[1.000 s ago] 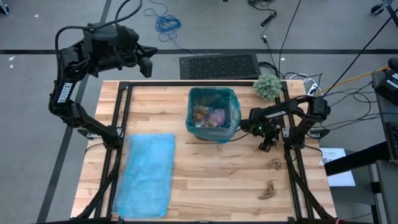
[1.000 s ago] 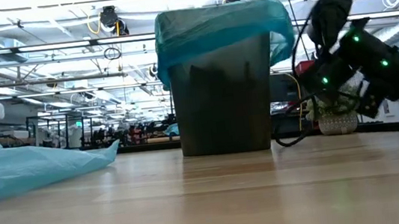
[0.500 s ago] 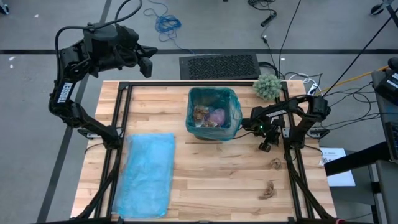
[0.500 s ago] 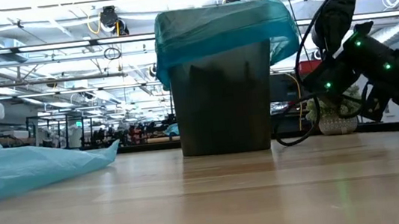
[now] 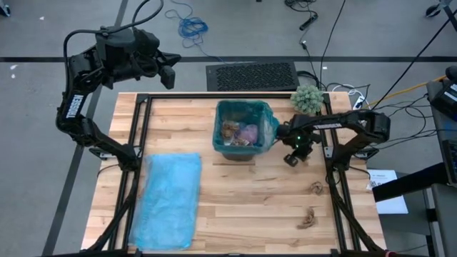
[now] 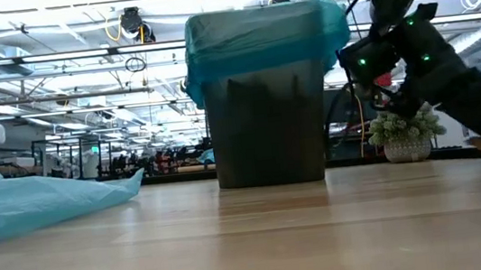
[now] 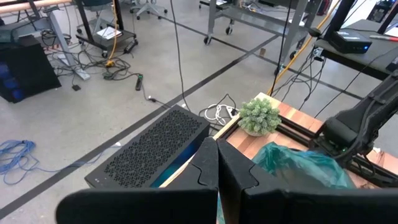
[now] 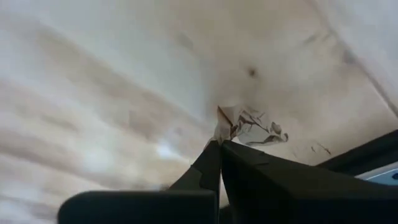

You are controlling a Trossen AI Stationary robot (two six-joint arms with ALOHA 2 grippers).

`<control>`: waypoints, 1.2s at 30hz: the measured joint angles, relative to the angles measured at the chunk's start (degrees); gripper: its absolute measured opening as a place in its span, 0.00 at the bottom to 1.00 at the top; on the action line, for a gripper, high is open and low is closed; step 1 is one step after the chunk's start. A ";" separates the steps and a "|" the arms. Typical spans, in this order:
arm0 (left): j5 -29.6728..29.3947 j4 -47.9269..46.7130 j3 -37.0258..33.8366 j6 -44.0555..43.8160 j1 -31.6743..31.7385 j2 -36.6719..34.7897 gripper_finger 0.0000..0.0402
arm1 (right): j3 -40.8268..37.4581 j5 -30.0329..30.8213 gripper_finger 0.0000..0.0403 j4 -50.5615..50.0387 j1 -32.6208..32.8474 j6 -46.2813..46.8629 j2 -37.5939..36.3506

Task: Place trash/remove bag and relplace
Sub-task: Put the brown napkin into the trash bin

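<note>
Your right tool (image 5: 291, 158), closed on a wad (image 8: 244, 126), sits beside the part-filled bin (image 5: 245, 130); two wads remain in front of it.

bin (image 6: 262, 96) walls hiding the trash in the low view; wrist view of the table (image 8: 93, 93) blurring.

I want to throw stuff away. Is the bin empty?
No. From above, the bin already holds brown wads and a pink piece.
</note>
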 joint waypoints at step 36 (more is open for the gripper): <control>0.00 0.00 0.00 -0.37 0.01 0.00 0.00 | 1.29 11.03 0.00 5.70 -11.39 29.55 -29.94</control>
